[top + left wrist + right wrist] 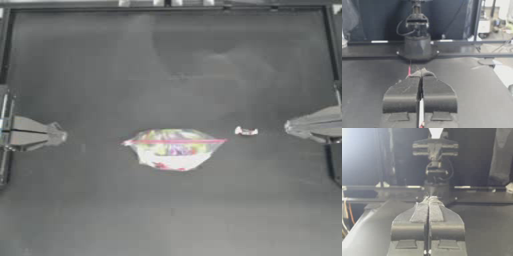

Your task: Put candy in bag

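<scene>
**Nothing picked yet: both arms parked, candy loose on the counter**

Step in hand: the very start. The candy [246, 131] lies on the dark counter [167, 210], just beside the right end of the bag [175, 149] but apart from it, on the side facing the right arm. The bag lies flat near the counter's middle, its pink-red strip [175, 141] running side to side across its upper part, colourful sweets showing through the plastic.

Left gripper [59, 135] sits at the left edge, well apart from the bag. Its wrist view shows the jaws pressed together with nothing between them. Right gripper [290, 127] sits at the right edge, near the candy but not touching it; jaws likewise pressed together and empty in its wrist view.

What the next move calls for, as I read it:
- Your right gripper is the closer one to the candy, so take it with that arm. Spread the jaws first, then come down over the wrapper.
- The candy is tiny and the wrapper shiny (likely to skid if you nudge it), so centre it between the jaws before closing.
- The bag mouth looks flat; I can't tell whether it's sealed. Expect to need the left gripper to pinch the strip edge and hold the mouth open.
- Keep the right arm's approach clear of the bag end so you don't shove it.
</scene>
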